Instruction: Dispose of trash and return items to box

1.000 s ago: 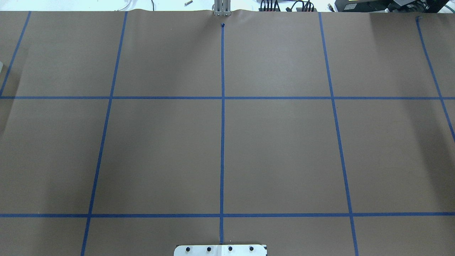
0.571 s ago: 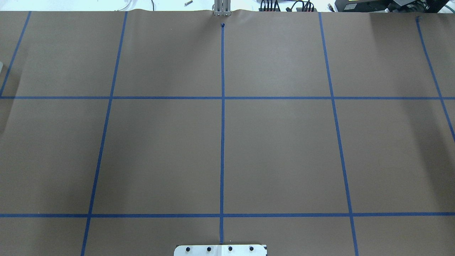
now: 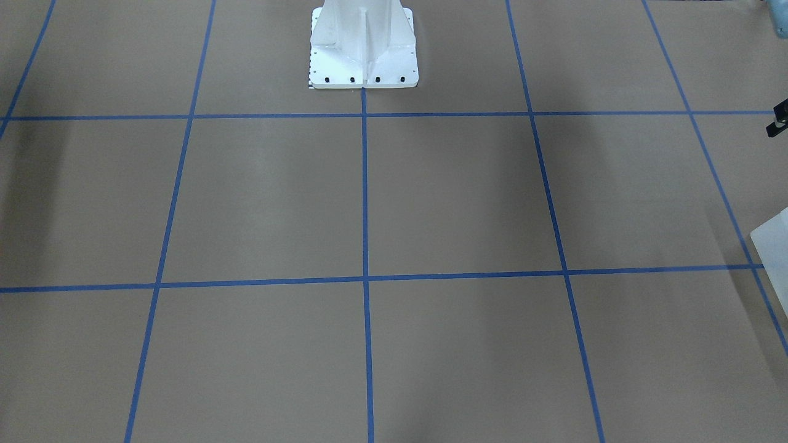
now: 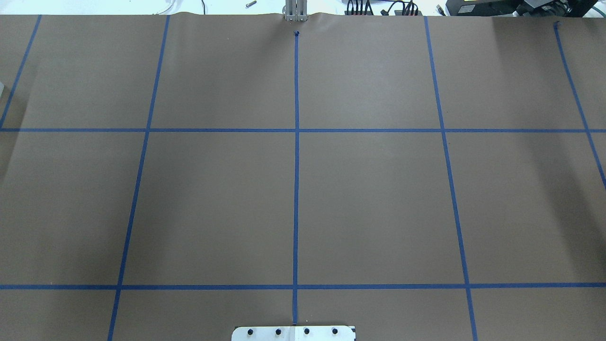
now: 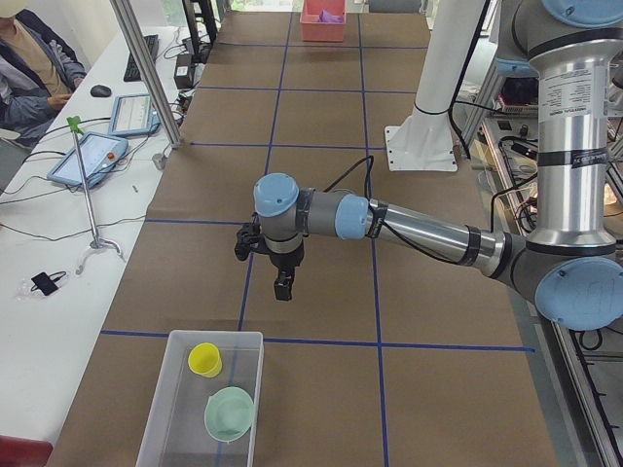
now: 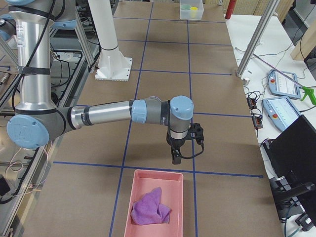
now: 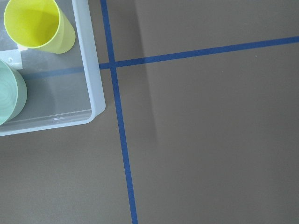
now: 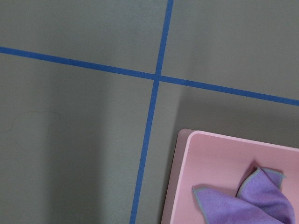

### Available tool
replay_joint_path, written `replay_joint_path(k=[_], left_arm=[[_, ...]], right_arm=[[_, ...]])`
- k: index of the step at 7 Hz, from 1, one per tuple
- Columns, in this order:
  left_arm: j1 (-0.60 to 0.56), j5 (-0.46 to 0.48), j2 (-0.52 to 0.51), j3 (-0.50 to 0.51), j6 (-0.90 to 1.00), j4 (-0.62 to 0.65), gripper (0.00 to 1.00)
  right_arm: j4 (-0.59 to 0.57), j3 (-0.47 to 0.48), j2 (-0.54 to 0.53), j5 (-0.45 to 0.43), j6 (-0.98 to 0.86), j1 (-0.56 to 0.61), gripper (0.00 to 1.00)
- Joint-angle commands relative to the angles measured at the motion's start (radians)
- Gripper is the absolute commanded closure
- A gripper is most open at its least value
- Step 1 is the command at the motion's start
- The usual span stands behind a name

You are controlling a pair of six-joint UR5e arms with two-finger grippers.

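The frosted translucent box (image 5: 159,394) sits at the table's end on my left. It holds a yellow cup (image 5: 204,359) and a pale green bowl (image 5: 230,413). The left wrist view shows the box's rounded corner (image 7: 95,88), the cup (image 7: 39,25) and the bowl (image 7: 9,93). My left gripper (image 5: 282,287) hangs above the bare table a little short of the box; I cannot tell whether it is open or shut. My right gripper (image 6: 176,158) hangs just before a pink tray (image 6: 158,172) that holds a purple cloth (image 6: 150,207); I cannot tell its state either.
The table is brown paper with a blue tape grid (image 4: 296,130). The white robot base (image 3: 363,43) stands at the middle of its near side. The pink tray (image 8: 219,163) and cloth (image 8: 247,200) show in the right wrist view. Tablets and cables lie on the operators' bench (image 5: 88,156).
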Motion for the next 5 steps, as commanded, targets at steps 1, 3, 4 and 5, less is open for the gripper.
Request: replay_joint_path(k=[1, 3, 4, 5], left_arm=[[0.0, -0.005, -0.005, 0.005, -0.089, -0.002, 0.02], [-0.001, -0.005, -0.003, 0.024, -0.097, -0.075, 0.02], [0.0, -0.007, -0.005, 0.028, -0.093, -0.092, 0.02], [0.0, -0.007, -0.006, 0.034, -0.094, -0.094, 0.02]], right_arm=[[0.0, 0.007, 0.021, 0.001, 0.001, -0.053, 0.0], [-0.002, 0.02, 0.012, 0.036, 0.001, -0.067, 0.0], [-0.002, 0.02, 0.012, 0.041, 0.001, -0.067, 0.0], [-0.002, 0.02, 0.012, 0.043, 0.001, -0.067, 0.0]])
